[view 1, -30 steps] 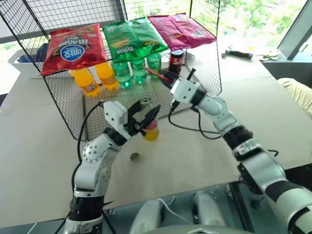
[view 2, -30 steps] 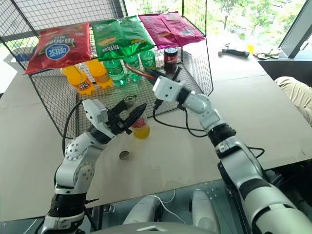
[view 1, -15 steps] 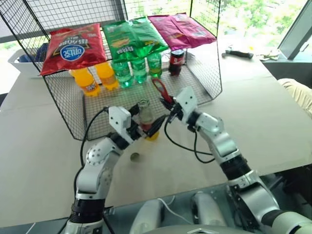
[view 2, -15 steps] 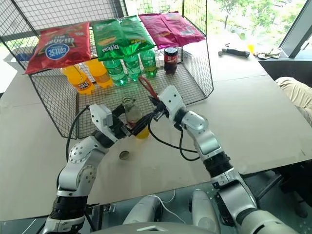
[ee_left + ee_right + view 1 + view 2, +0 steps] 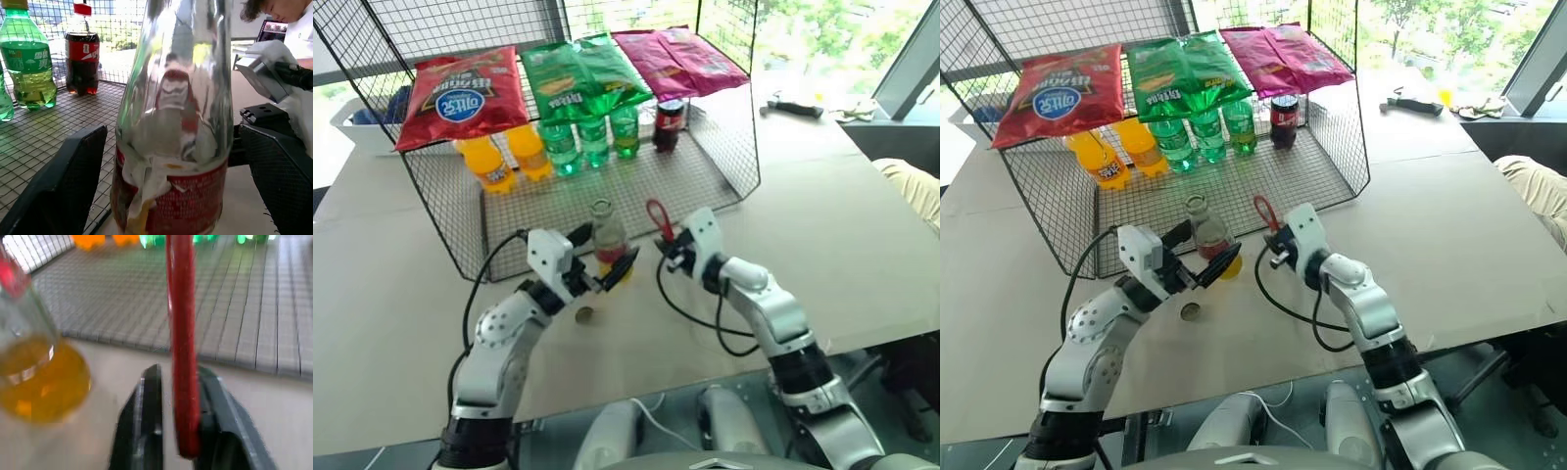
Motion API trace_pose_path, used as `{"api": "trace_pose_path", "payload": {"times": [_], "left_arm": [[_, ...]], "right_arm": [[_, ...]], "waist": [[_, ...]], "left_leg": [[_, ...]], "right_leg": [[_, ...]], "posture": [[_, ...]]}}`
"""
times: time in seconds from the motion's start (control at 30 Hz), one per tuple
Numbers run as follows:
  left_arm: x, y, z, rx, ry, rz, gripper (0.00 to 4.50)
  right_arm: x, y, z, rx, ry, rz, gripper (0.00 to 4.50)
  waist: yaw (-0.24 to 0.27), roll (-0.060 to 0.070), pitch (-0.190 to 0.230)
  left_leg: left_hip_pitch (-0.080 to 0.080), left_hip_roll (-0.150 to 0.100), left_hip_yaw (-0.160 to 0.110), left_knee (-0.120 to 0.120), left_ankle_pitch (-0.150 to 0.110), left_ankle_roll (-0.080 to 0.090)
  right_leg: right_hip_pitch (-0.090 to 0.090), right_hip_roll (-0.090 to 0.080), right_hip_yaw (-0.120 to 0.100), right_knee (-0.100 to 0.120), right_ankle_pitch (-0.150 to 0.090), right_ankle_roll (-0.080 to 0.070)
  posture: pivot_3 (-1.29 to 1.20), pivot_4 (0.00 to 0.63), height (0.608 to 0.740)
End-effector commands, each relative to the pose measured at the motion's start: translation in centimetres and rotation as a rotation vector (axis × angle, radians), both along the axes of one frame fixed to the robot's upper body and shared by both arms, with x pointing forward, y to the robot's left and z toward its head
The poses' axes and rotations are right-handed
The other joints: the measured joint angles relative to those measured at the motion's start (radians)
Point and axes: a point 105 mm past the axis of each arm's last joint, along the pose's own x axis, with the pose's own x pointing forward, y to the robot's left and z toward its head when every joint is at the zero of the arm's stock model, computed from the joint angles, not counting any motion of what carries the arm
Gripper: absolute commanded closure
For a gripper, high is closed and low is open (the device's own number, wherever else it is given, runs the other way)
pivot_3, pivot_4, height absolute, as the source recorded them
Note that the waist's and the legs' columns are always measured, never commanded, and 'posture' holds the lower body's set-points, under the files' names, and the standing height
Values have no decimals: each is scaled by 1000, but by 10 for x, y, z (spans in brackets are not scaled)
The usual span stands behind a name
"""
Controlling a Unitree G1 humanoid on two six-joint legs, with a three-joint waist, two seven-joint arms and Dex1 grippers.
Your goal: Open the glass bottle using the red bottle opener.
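Three snack bags are counted at the top of the left eye view: one red bag (image 5: 460, 98), one green bag (image 5: 582, 78) and one pink bag (image 5: 680, 61). Below them, two orange soda bottles (image 5: 504, 157), three green soda bottles (image 5: 592, 139) and one dark cola bottle (image 5: 668, 123) are seen in a row. One glass bottle (image 5: 605, 240) is found at the centre of the frame, and one red bottle opener (image 5: 656, 215) just to its right. One loose bottle cap (image 5: 583, 314) is seen below the glass bottle. Two grippers are counted, the left gripper (image 5: 602, 269) and the right gripper (image 5: 668, 245).
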Motion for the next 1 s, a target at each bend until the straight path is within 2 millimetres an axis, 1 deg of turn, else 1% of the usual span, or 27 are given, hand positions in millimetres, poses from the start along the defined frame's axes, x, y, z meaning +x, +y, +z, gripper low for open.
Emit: {"api": "trace_pose_path", "payload": {"times": [0.03,0.07,0.1,0.13,0.17,0.27,0.3,0.4,0.47,0.53,0.57,0.63,0.7,0.73,0.8,0.87,1.0], "left_arm": [[-11,4,9,15,-45,1,0],[-13,6,7,20,-36,5,0],[-15,8,5,23,-27,11,0],[-17,12,1,29,-11,26,0],[-18,16,-3,38,3,43,0],[-22,31,-6,31,35,101,0],[-25,38,-8,35,52,124,0],[-33,52,-15,54,89,165,0],[-42,73,-30,99,151,227,0],[-53,97,-49,154,219,294,0],[-56,102,-54,167,234,309,0],[-60,109,-57,188,242,321,0],[-65,121,-62,235,249,359,0],[-68,126,-65,259,260,364,0],[-72,129,-68,282,271,341,0],[-74,130,-69,287,274,315,0],[-80,136,-67,293,282,301,0]], "right_arm": [[-8,-11,13,44,14,4,2015],[-11,-15,12,46,29,-3,1456],[-13,-18,11,49,44,-7,1197],[-15,-22,12,59,53,-15,583],[-17,-26,13,66,55,-24,118],[-24,-41,17,67,34,-35,53],[-26,-50,18,65,24,-50,53],[-35,-65,17,13,-28,-32,53],[-54,-76,14,-50,-86,78,53],[-64,-96,8,-86,-107,91,53],[-66,-102,7,-89,-114,84,53],[-70,-113,7,-78,-139,77,53],[-75,-136,5,-40,-181,50,53],[-78,-150,0,-59,-189,29,53],[-81,-166,-7,-90,-195,23,53],[-81,-173,-9,-92,-204,30,53],[-74,-187,-5,-82,-216,22,53]], "waist": [[0,0,0],[0,0,0],[0,0,0],[0,0,0],[0,0,0],[1,0,0],[2,0,0],[6,0,0],[11,0,0],[16,0,0],[16,0,0],[18,0,1],[22,-1,1],[25,-1,1],[27,-1,2],[22,1,4],[14,1,4]], "left_leg": [[0,0,0,0,0,0],[0,0,0,0,0,0],[0,1,0,0,0,0],[0,1,0,0,0,0],[0,1,0,0,0,0],[0,1,0,0,0,0],[0,1,0,0,0,0],[0,1,0,0,0,1],[0,1,1,0,-1,1],[0,1,1,0,-1,1],[1,1,2,-1,-1,1],[1,2,3,-1,-2,3],[2,2,3,0,-3,5],[3,2,3,1,-3,6],[10,3,3,1,-4,6],[17,3,3,1,-5,8],[19,6,7,1,-5,8]], "right_leg": [[0,0,0,0,0,0],[0,0,0,0,0,0],[0,1,0,0,0,0],[0,1,0,0,0,0],[0,1,0,0,0,0],[0,1,0,0,0,0],[0,1,0,0,0,0],[1,0,0,-1,0,0],[1,0,0,-1,0,0],[1,0,0,-2,0,0],[1,1,0,-2,0,0],[2,1,0,-2,0,0],[3,1,0,-2,0,1],[5,1,-1,-2,0,1],[15,1,-4,-4,-1,1],[22,1,-2,-5,-5,0],[22,3,0,-4,-5,1]], "posture": [[0,150,740],[0,150,740],[0,150,740],[0,150,740],[0,150,740],[0,150,740],[0,150,740],[0,150,740],[0,150,740],[0,150,740],[0,150,740],[0,150,740],[0,150,740],[0,150,740],[0,150,740],[0,150,740],[0,150,740]]}}
